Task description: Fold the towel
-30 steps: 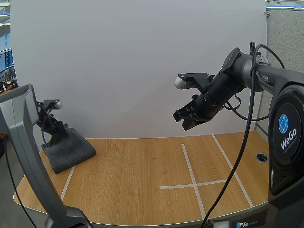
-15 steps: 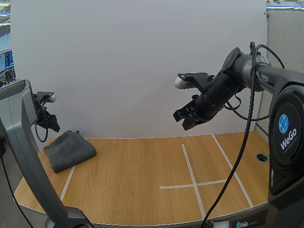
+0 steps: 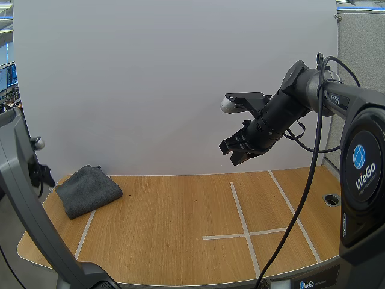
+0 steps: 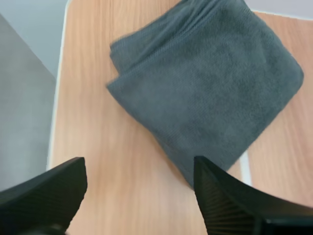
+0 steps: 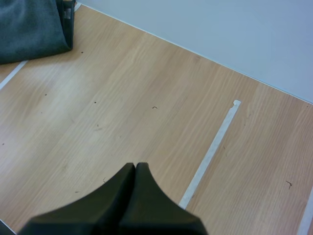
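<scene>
A dark grey towel point(image 3: 88, 190) lies folded in a thick square at the table's back left corner. In the left wrist view the towel point(image 4: 210, 93) sits just ahead of my left gripper point(image 4: 139, 169), whose fingers stand wide apart above the wood with nothing between them. From the high view my left gripper point(image 3: 45, 176) hangs left of the towel at the table's edge, partly hidden by its own arm. My right gripper point(image 3: 238, 154) hovers high over the table's middle back, its fingers point(image 5: 135, 169) pressed together as one wedge, empty. The towel's edge point(image 5: 29, 27) lies far beyond that wedge.
White tape lines point(image 3: 245, 232) cross on the right half of the wooden table, and another strip point(image 3: 86, 230) runs forward from the towel. A round cable hole point(image 3: 331, 199) sits by the right edge. A white wall closes off the back.
My left gripper has lifted off the towel and drawn back to the left, off the table's edge. The towel has settled flat. The right arm has not moved.
</scene>
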